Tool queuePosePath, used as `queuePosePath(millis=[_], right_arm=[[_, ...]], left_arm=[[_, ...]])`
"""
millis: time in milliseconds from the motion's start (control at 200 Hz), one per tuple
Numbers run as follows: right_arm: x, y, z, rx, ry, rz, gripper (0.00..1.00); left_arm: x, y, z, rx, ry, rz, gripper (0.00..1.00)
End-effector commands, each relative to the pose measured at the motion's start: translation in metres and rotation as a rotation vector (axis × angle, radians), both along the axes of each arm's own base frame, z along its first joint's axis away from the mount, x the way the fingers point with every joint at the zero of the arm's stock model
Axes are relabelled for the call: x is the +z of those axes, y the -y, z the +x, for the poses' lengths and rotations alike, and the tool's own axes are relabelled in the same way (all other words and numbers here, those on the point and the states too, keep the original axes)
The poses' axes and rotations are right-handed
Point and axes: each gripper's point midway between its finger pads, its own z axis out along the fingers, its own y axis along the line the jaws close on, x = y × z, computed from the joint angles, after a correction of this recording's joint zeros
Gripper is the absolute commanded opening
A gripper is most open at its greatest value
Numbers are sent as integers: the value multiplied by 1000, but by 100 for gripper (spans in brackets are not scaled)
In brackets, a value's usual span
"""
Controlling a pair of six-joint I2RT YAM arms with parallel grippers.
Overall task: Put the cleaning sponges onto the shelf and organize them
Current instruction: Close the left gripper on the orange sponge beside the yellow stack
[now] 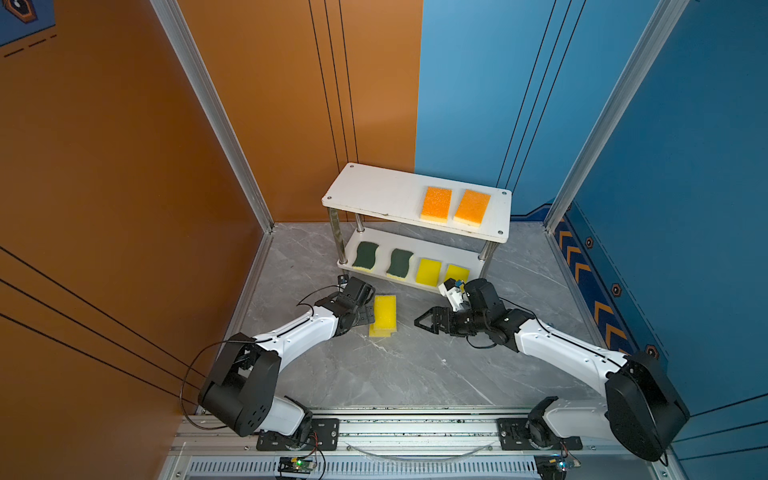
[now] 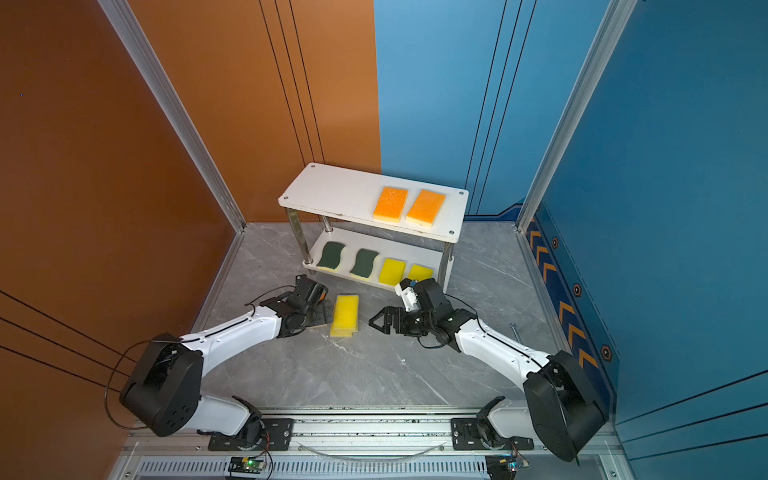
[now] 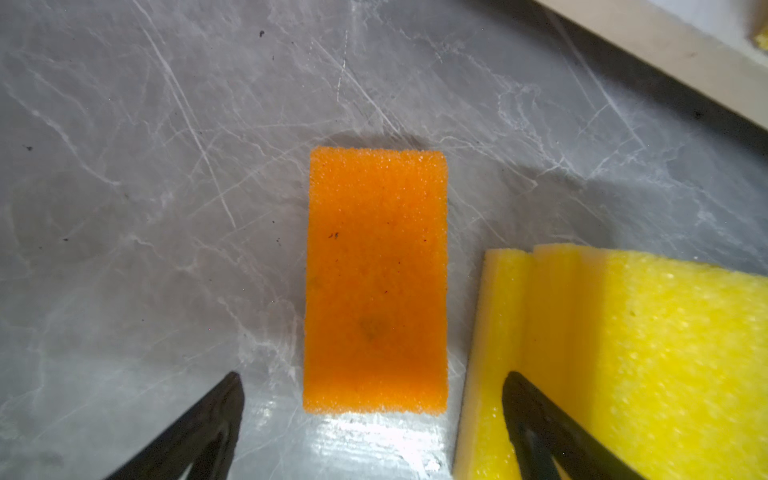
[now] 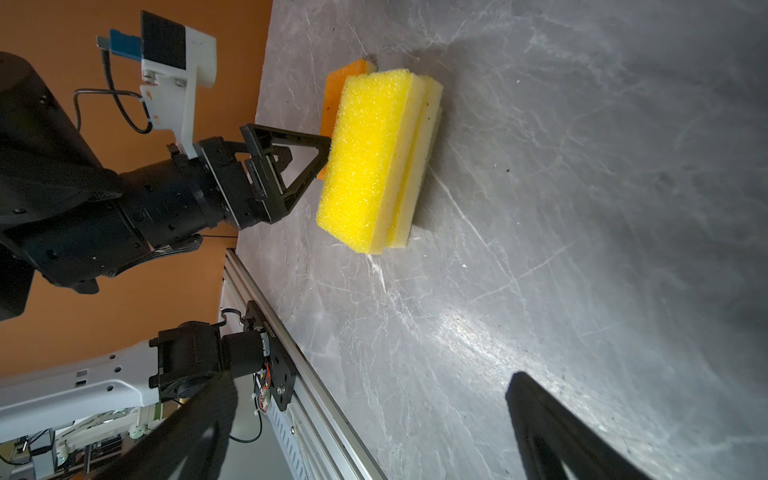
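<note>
Orange sponges (image 1: 454, 205): 2 on shelf (image 1: 376, 194) top
Lower board (image 1: 432, 254): 2 green pads (image 1: 382, 259), 2 yellow sponges (image 1: 428, 272)
Desk (image 1: 415, 365): yellow stack (image 1: 384, 314), 1 orange sponge (image 3: 376, 282)
Left hand (image 3: 374, 411): spread, straddling orange sponge
Right hand (image 1: 424, 322): spread, empty

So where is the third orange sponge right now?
On the table, under the open left gripper: the orange sponge lies flat beside the yellow stack, hidden in the top left view.

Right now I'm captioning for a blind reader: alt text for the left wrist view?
An orange sponge lies flat on the grey marbled table, centred between the left hand's open black fingers. Stacked yellow sponges sit beside it.
</note>
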Motion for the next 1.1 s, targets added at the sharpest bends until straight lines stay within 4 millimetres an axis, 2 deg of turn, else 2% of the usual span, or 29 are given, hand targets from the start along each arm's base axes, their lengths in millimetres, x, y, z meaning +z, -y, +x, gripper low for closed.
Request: queuePosePath(millis=[0, 536, 1097], right_arm=[[4, -4, 6, 10, 33, -1, 100], [1, -6, 9, 13, 24, 5, 100], [-2, -8, 10, 15, 17, 7, 100]], left_arm=[[-12, 2, 0, -16, -23, -10, 98], [-32, 0, 1, -14, -74, 5, 100], [-36, -5, -3, -8, -87, 18, 88]])
